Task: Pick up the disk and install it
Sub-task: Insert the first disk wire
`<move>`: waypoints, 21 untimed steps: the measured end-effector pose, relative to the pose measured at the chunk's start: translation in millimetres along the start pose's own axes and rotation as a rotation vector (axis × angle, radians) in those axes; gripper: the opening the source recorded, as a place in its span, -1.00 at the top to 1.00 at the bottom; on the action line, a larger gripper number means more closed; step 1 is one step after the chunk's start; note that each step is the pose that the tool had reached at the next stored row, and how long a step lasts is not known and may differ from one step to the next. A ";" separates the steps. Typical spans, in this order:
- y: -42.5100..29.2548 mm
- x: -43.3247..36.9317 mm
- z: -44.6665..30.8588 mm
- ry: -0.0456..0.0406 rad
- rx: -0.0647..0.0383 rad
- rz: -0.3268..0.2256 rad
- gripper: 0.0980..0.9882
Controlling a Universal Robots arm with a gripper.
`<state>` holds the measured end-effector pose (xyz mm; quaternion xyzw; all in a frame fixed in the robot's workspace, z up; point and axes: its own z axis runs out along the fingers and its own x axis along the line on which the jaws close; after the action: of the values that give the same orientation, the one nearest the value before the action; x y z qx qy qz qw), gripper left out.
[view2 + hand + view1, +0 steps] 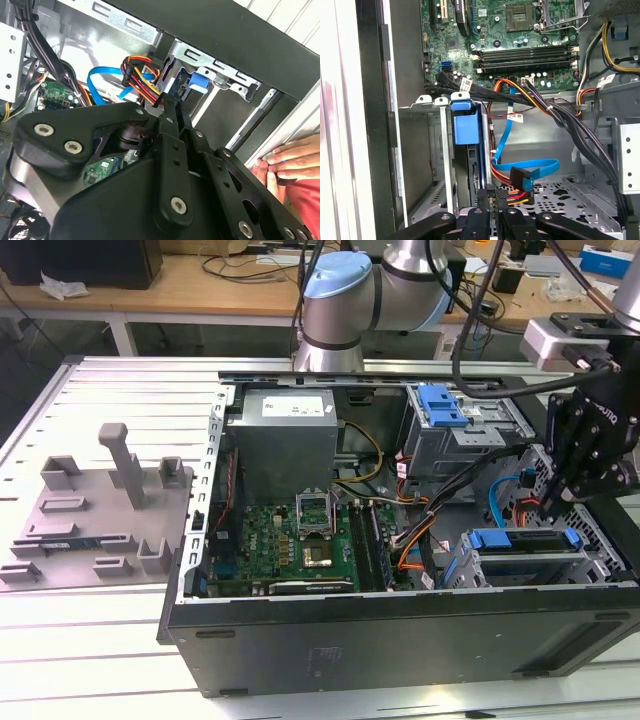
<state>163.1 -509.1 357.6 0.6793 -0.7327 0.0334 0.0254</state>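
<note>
Blue-framed silver metal, the disk (524, 562) sits in the drive cage (458, 570) at the exterior view's right end of the open computer case (400, 640), your claw (551, 508) pinched narrow close above it; judge it stiff, fairly heavy, shock-sensitive, best gripped by the edges of its bracket (505, 538).

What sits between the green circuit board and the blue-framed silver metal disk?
In the exterior view, a bundle of black and orange cables runs between the green circuit board and the blue-framed silver metal disk.

Disk (528, 558) in case (400, 632) (exterior view's right end).
</note>
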 end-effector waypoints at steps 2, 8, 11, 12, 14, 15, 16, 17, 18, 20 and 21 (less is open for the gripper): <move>0.1 0.7 0.2 -0.0001 0.001 -0.011 0.85; 0.2 0.9 0.4 -0.0003 0.002 -0.017 0.85; 0.1 1.7 0.6 -0.0002 0.002 -0.017 0.85; 0.0 2.0 0.7 -0.0002 0.002 -0.017 0.85; 0.0 3.0 0.8 -0.0003 0.002 -0.017 0.85; -0.1 3.9 0.9 -0.0002 0.002 -0.016 0.85; -0.1 4.5 1.1 -0.0003 0.002 -0.017 0.85; -0.2 5.1 1.1 -0.0003 0.002 -0.017 0.85; -0.2 5.5 1.2 -0.0003 0.002 -0.017 0.85; -0.3 6.6 1.5 -0.0003 0.002 -0.017 0.85; -0.3 7.4 1.7 -0.0004 0.002 -0.017 0.85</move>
<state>162.9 -516.6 356.5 0.6854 -0.7270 0.0336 0.0250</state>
